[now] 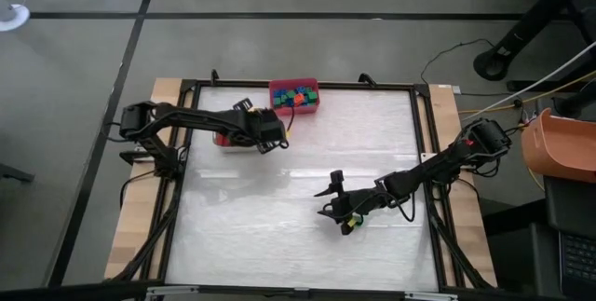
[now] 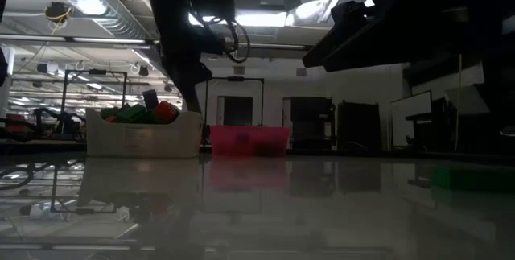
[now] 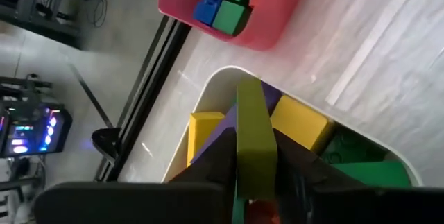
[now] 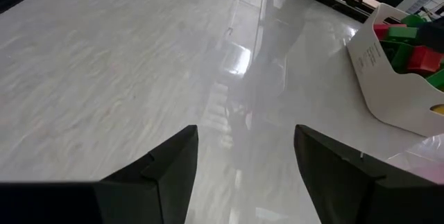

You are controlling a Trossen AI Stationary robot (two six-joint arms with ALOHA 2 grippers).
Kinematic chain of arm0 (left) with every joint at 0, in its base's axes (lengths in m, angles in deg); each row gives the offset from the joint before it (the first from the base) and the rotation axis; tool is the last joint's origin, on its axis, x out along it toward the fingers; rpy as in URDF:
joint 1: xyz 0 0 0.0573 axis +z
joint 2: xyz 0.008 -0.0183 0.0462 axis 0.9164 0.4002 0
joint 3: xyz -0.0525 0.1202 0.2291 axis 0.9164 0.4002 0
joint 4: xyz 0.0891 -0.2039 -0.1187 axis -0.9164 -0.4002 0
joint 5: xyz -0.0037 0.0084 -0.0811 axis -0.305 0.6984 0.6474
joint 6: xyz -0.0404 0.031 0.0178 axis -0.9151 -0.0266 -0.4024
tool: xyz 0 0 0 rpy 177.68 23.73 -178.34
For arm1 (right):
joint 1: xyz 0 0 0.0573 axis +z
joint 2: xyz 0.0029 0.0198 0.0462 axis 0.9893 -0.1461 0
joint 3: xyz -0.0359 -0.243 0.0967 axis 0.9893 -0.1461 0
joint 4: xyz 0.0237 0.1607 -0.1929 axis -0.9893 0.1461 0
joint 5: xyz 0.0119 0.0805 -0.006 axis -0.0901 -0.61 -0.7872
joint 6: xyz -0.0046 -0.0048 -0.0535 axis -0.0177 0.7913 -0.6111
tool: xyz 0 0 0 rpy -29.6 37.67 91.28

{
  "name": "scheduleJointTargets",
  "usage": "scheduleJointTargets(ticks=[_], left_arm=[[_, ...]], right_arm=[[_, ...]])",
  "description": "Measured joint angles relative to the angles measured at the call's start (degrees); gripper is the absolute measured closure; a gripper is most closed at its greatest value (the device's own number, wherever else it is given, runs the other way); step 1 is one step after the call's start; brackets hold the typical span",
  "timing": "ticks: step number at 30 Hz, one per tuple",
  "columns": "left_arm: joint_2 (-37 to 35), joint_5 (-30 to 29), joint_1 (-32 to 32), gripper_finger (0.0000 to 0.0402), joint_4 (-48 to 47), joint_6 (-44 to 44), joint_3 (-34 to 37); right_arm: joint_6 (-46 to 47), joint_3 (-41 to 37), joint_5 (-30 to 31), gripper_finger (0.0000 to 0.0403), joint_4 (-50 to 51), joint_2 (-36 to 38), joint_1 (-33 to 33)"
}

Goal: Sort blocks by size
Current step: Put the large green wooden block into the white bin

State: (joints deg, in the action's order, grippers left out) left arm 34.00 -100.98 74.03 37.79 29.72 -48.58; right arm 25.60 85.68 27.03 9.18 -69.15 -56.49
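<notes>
My left gripper [image 1: 270, 138] hangs over the white bin [image 3: 220, 77], shut on a long green block [image 3: 253, 123]. Yellow, purple and green blocks [image 3: 298, 123] lie in that bin. Just beyond it stands the red bin [image 3: 274, 26], holding blue and green blocks [image 3: 220, 5]; it sits at the table's far edge [image 1: 294, 97]. My right gripper [image 1: 337, 200] is open above the bare table right of centre, with nothing between its fingers [image 4: 173, 158]. The right wrist view shows the white bin [image 4: 385, 85] farther off. My left gripper pinches the green block's two long sides [image 3: 243, 158] between its two fingers. The fingers slant down from above and the block runs along them, its free end [image 3: 250, 89] sticking out past the fingertips over the white bin. I cannot tell whether that end touches the blocks below.
A dark frame [image 1: 424, 152] borders the white table top. The two bins stand close together at the far left [image 2: 145, 135], [image 2: 249, 141]. A small green thing [image 2: 473, 178] lies on the table near my right gripper. A broad stretch of bare surface [image 1: 279, 236] shows toward the near edge.
</notes>
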Motion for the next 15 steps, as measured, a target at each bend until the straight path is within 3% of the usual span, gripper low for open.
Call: scheduleJointTargets(ticks=[10,15], left_arm=[[0.45,0.31,-0.22,0.0271,-0.21,0.44,0.02],[-1.93,0.30,-1.68,0.0260,-3.28,-1.02,-1.89]], right_arm=[[-0.03,-0.02,-2.50,0.0168,0.15,0.20,0.00],[-2.26,-0.07,-3.01,0.0169,0.94,1.87,0.00]])
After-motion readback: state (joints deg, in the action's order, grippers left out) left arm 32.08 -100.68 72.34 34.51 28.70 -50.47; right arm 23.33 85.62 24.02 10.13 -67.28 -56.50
